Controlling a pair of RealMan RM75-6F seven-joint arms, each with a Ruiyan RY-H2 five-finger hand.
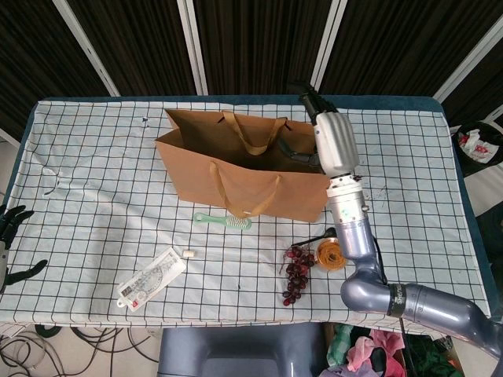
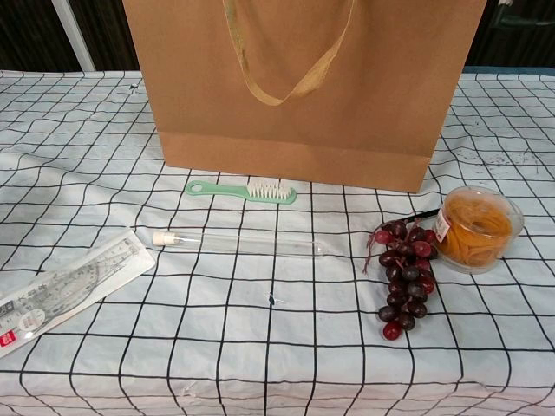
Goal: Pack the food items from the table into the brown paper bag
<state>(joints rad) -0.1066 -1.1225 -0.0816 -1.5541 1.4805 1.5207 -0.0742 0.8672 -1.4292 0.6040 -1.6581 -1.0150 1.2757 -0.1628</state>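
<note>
Head view: right robot hand [image 1: 308,128] is open above the brown paper bag [image 1: 244,169]. Grapes [image 1: 297,275] lie on the worktop [image 1: 94,196] near its forearm. Left robot hand [image 1: 11,243] rests far off, fingers apart.

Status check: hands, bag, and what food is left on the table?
Right hand open above the brown paper bag. Left hand open at table edge. Grapes unpacked, nothing blocking them.
</note>
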